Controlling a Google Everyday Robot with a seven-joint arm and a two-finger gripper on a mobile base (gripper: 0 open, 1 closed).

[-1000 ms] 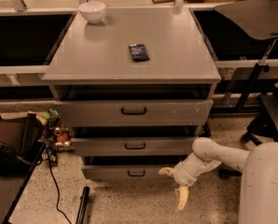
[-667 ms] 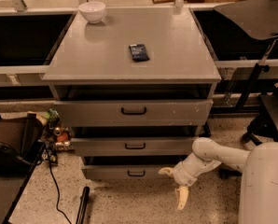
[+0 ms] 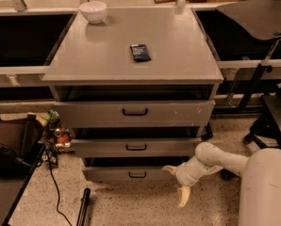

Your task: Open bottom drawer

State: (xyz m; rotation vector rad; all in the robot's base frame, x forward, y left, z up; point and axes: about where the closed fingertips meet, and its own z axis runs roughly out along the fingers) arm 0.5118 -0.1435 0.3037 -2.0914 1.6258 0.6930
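Observation:
The grey cabinet (image 3: 131, 55) has three drawers. The bottom drawer (image 3: 107, 174) is the lowest and narrowest front, with a small black loop handle (image 3: 137, 174). It is slightly out, with a dark gap above it. My gripper (image 3: 176, 183) is open and empty, low in front of the drawer's right end, to the right of the handle. One finger (image 3: 169, 169) points left toward the drawer front and the other finger (image 3: 183, 197) hangs toward the floor. The white arm (image 3: 220, 159) reaches in from the right.
A white bowl (image 3: 93, 11) and a dark packet (image 3: 140, 52) lie on the cabinet top. A black chair (image 3: 272, 112) stands at the right. A black bag (image 3: 11, 142), a cable (image 3: 53, 182) and a black rod (image 3: 83, 206) are on the floor at the left.

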